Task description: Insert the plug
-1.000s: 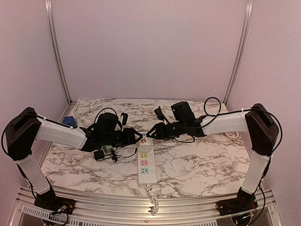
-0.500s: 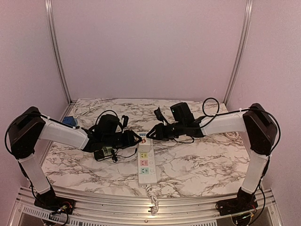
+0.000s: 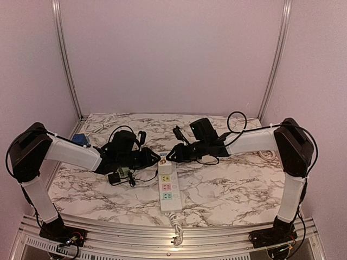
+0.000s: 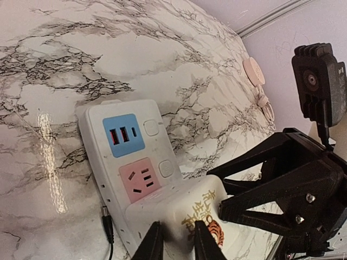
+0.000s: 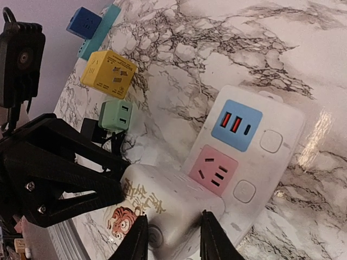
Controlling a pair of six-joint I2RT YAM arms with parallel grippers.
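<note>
Clamping the white plug (image 4: 198, 214) from opposite sides, left gripper (image 4: 177, 234) and right gripper (image 5: 172, 227) hold it against the power strip (image 4: 95, 157).

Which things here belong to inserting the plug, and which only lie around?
For the job: white plug, power strip, left pincer, right pincer.
Lying about: yellow cube, green cube, blue cube, black adapter.

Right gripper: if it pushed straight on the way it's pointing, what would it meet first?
The white plug, already between its fingers; just past it lies the power strip. The depth between them is unclear.
</note>
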